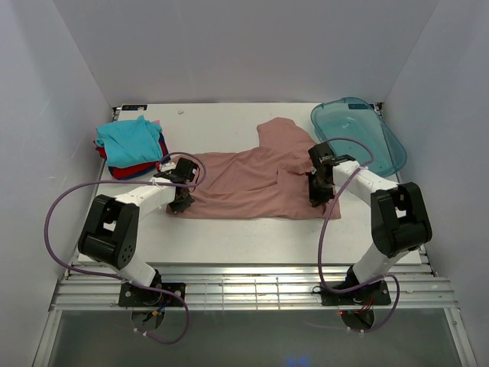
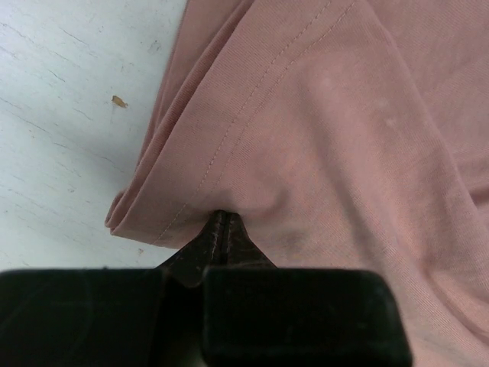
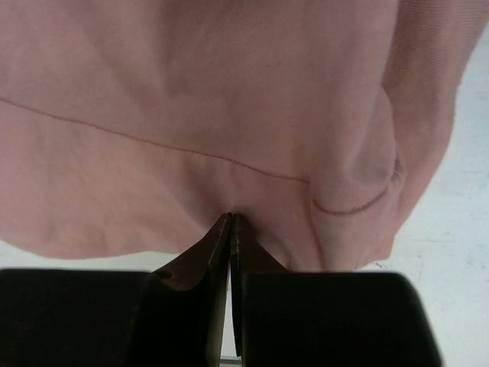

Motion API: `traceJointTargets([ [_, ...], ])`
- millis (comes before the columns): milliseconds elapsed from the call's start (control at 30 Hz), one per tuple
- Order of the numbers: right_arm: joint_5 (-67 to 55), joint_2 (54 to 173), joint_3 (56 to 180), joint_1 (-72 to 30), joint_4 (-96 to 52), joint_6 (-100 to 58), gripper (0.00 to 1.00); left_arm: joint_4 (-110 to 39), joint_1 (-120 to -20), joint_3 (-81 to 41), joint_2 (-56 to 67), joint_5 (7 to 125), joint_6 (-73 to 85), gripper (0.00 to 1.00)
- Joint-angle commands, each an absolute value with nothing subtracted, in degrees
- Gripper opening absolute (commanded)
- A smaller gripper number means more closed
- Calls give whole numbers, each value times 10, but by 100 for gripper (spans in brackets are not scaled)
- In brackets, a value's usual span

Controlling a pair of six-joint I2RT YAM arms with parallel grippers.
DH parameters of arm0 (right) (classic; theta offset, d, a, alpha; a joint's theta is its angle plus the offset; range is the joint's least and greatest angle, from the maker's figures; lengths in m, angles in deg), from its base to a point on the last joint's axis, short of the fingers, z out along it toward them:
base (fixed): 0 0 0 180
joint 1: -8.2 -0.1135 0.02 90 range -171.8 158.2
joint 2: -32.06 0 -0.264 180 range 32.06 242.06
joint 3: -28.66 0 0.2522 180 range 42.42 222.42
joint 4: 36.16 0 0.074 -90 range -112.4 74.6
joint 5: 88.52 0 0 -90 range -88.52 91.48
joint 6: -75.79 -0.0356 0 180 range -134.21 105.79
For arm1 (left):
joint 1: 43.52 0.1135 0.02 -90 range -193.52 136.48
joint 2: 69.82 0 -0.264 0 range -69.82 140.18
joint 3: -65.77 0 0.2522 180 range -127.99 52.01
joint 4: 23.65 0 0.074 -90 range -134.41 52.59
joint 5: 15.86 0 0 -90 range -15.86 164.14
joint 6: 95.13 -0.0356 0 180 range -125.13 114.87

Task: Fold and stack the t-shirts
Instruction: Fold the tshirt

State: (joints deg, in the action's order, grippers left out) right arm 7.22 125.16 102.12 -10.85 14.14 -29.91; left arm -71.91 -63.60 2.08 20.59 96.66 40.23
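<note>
Tray [image 1: 359, 134] back-right, near pink shirt [image 1: 252, 180]; L claw [image 2: 221, 223], R claw [image 3: 231, 222] both pinching it.

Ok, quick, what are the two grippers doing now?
Left gripper: shut on the pink t-shirt.
Right gripper: shut on the pink t-shirt too.

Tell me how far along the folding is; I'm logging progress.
Done: a stack sits at the far left, teal on top, red and dark blue beneath. In hand: the pink shirt lies spread out, with the left gripper shut on its near-left corner and the right gripper shut on its right edge. Left: fold the pink shirt and put it on the stack.
</note>
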Motion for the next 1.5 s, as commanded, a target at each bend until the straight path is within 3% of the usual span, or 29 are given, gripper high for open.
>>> traceJointTargets([
  [0, 60, 1289, 1011, -109, 137, -292, 8, -723, -634, 31, 220, 964, 415, 0],
  [767, 49, 1156, 848, -112, 214, -323, 8, -823, -629, 65, 166, 1005, 447, 0],
  [933, 71, 1125, 941, -114, 241, -316, 9, -850, -629, 18, 107, 1010, 439, 0],
  [1100, 77, 1135, 1087, -114, 204, -292, 22, -828, -629, -97, 117, 1006, 386, 1],
  [1167, 76, 1175, 1162, -114, 195, -270, 30, -808, -629, -148, 156, 1006, 356, 12],
  [1200, 77, 1191, 1187, -114, 187, -263, 43, -782, -629, -162, 172, 1005, 322, 15],
  [1233, 78, 1214, 1212, -112, 186, -249, 46, -771, -628, -175, 212, 1002, 306, 37],
  [1267, 78, 1261, 1262, -112, 186, -243, 49, -761, -626, -199, 232, 998, 292, 49],
  [1367, 68, 1370, 1362, -108, 190, -219, 50, -734, -617, -239, 319, 986, 247, 74],
  [1467, 65, 1482, 1439, -103, 195, -203, 50, -722, -600, -288, 396, 968, 220, 81],
])
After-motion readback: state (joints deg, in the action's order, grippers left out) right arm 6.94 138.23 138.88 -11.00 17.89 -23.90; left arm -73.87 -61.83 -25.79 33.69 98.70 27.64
